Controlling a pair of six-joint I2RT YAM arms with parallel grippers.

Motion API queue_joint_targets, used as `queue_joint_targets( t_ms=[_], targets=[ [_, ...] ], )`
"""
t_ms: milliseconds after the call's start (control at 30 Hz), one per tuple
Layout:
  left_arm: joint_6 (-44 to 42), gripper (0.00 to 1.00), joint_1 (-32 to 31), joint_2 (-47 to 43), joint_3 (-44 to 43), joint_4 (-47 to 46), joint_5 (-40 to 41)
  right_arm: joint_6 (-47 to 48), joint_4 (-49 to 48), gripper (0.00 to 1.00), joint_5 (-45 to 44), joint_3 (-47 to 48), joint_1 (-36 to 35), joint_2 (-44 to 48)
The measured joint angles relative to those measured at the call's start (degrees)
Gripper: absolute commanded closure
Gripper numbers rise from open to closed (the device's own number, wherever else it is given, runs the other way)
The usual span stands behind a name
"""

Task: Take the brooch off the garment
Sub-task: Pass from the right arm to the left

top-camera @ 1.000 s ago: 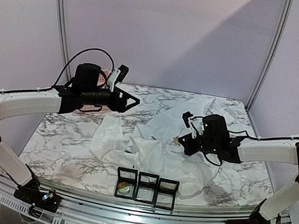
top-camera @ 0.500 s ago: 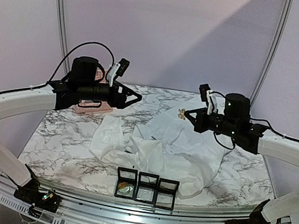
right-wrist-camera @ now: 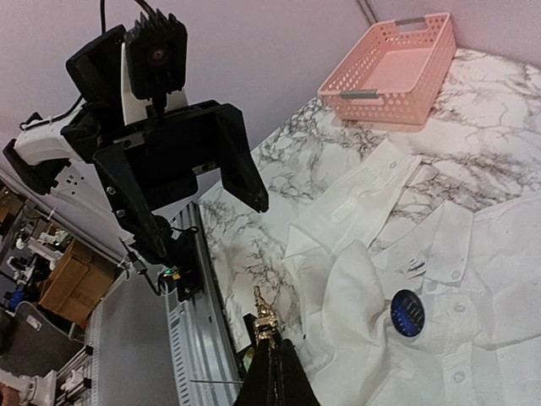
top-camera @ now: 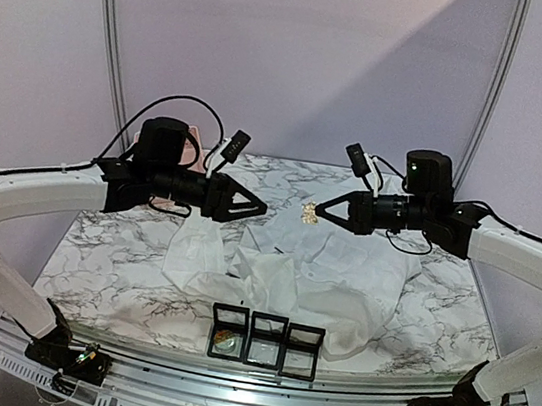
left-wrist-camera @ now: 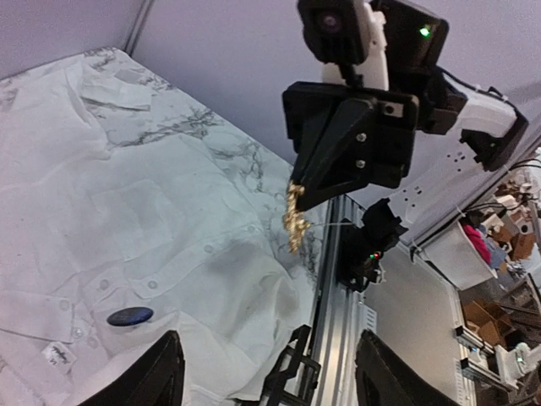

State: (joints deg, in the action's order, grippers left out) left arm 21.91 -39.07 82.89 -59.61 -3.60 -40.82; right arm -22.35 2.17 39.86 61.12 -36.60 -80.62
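Note:
The garment point(top-camera: 327, 272) is a large white wrinkled shirt spread over the marble table; it also shows in the left wrist view point(left-wrist-camera: 127, 194) and the right wrist view point(right-wrist-camera: 473, 271). The brooch point(top-camera: 308, 211) is small and gold. My right gripper point(top-camera: 318, 212) is shut on it and holds it in the air above the shirt, clear of the fabric. The right wrist view shows the brooch point(right-wrist-camera: 264, 320) sticking out of my closed right gripper point(right-wrist-camera: 272, 348). My left gripper point(top-camera: 261, 210) is open and empty, facing the brooch point(left-wrist-camera: 293, 218) at a short distance.
A dark blue round disc point(right-wrist-camera: 407, 311) sits on the shirt front, also in the left wrist view point(left-wrist-camera: 129, 316). A pink basket point(right-wrist-camera: 393, 72) stands at the back left. Three black display boxes point(top-camera: 265, 339) stand at the table's front edge.
My right gripper has risen off the shirt with the brooch and moved left toward the centre. My left gripper has swung right and now faces it.

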Motion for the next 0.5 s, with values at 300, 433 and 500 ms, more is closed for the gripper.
queue_joint_targets(
  t_ms=[300,433,500],
  targets=[
    [3.6,0.40,-5.1,3.1,0.6,-3.7,-4.9,-3.9,-0.3,1.00,6.6,0.1,-0.9,-3.8],
    [5.6,0.50,-5.4,4.7,0.9,-5.7,-6.2,-4.4,-0.6,1.00,7.6,0.1,-1.3,-4.5],
    [6.3,0.51,-5.6,5.3,1.1,-6.2,-6.6,-4.4,-0.6,1.00,7.9,0.1,-1.6,-5.1]
  ],
)
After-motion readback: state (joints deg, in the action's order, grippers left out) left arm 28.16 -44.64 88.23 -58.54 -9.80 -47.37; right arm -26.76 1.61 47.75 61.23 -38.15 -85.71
